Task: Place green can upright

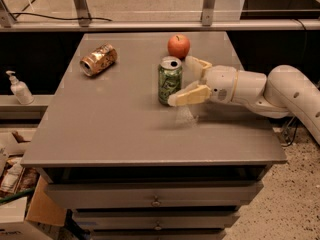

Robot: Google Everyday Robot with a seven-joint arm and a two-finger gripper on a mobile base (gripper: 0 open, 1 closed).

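The green can (169, 79) stands upright on the grey table (115, 129), just in front of a red apple. My gripper (182, 82) reaches in from the right and sits at the can's right side. Its jaws are spread wide. The near finger (190, 95) lies low in front of the can's base, and the far finger (198, 65) is behind and to the right of the can. Neither finger presses on the can's label.
A red apple (178, 45) sits right behind the can. An orange-gold can (98, 59) lies on its side at the table's back left. A soap dispenser (19, 89) stands on a ledge to the left. Drawers and cardboard boxes are below.
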